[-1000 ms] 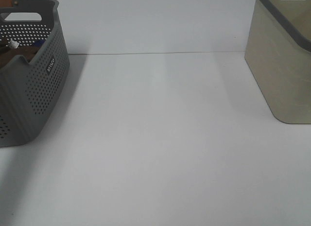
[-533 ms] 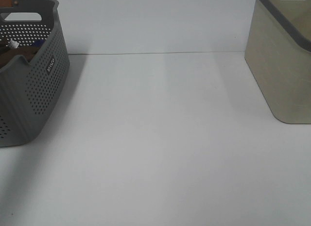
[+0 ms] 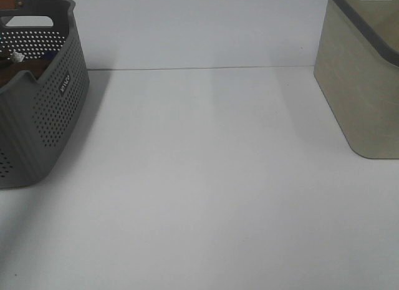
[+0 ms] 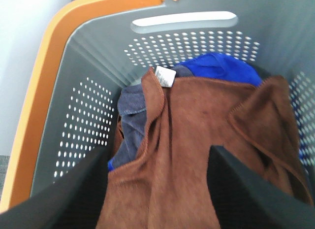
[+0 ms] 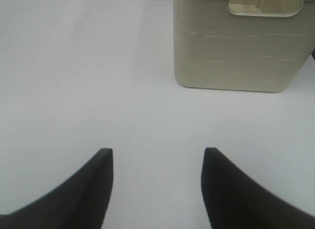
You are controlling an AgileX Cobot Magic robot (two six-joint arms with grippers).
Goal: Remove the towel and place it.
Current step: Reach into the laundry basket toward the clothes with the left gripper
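The towel [image 4: 197, 155] is dark brown plush cloth with a small white tag [image 4: 165, 76], and it lies crumpled inside the grey perforated basket [image 4: 88, 91]. In the exterior high view only a brown sliver of the towel [image 3: 22, 70] shows over the basket [image 3: 50, 109] rim. My left gripper [image 4: 158, 150] hangs open just above the towel, one dark finger on each side, with nothing between them. My right gripper [image 5: 158, 151] is open over the bare white table. Neither gripper shows in the exterior high view.
A blue cloth [image 4: 226, 66] and a grey-purple cloth [image 4: 133, 115] lie under the towel in the grey basket, which has an orange rim [image 4: 44, 76]. A beige basket [image 3: 365, 78] [image 5: 236, 47] stands at the table's far right. White table [image 3: 206, 178] lies between the baskets.
The cloth seen over the grey basket's rim looks slightly darker. Nothing has visibly moved.
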